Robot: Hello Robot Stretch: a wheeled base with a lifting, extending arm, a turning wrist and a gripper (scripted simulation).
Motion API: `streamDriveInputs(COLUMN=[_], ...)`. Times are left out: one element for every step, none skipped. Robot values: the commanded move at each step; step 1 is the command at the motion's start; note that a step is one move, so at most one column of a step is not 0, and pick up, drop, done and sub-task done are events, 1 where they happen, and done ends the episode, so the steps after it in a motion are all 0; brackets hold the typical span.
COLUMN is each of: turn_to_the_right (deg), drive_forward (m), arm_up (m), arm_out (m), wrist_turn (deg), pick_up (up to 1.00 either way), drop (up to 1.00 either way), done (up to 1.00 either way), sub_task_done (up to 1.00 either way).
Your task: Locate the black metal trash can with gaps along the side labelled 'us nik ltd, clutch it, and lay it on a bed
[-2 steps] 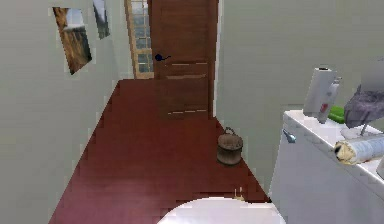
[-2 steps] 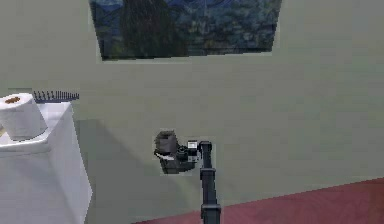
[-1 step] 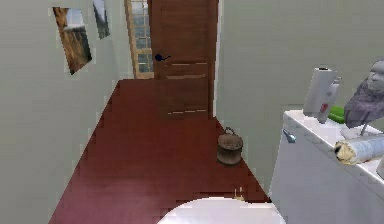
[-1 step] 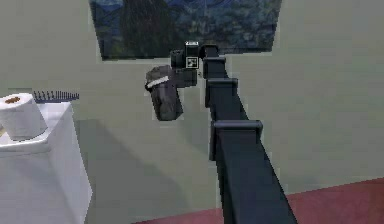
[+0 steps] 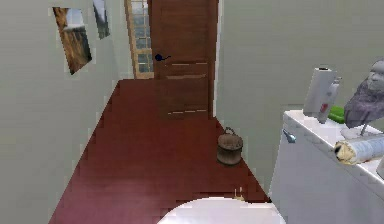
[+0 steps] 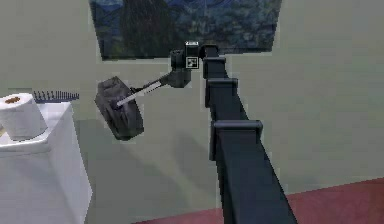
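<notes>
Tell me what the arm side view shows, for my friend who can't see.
The gripper holds a black trash can, tilted in the air in front of a pale wall, at the end of the robot's dark arm. A swirly blue painting hangs behind it, and a toilet paper roll sits on a white tank at the left.

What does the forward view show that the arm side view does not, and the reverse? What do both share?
Forward view: a brown door, a framed picture, a small dark bin on the floor, and a bust on the white tank. Arm side view: the arm, whose gripper holds a black trash can clear of every surface, a blue painting behind, and a paper roll. Shared: pale walls, red-brown floor, and probably the same white tank.
</notes>
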Motion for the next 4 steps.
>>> streamDriveInputs(turn_to_the_right=[0.0,0.0,0.0,-45.0], drive_forward=[0.00,0.00,0.00,0.00], arm_up=[0.00,0.00,0.00,0.00], arm_out=[0.00,0.00,-0.42,0.00], wrist_turn=[-45.0,-15.0,0.0,0.0], pick_up=[0.00,0.00,0.00,0.00], drop=[0.00,0.00,0.00,0.00], done=[0.00,0.00,0.00,0.00], sub_task_done=[0.00,0.00,0.00,0.00])
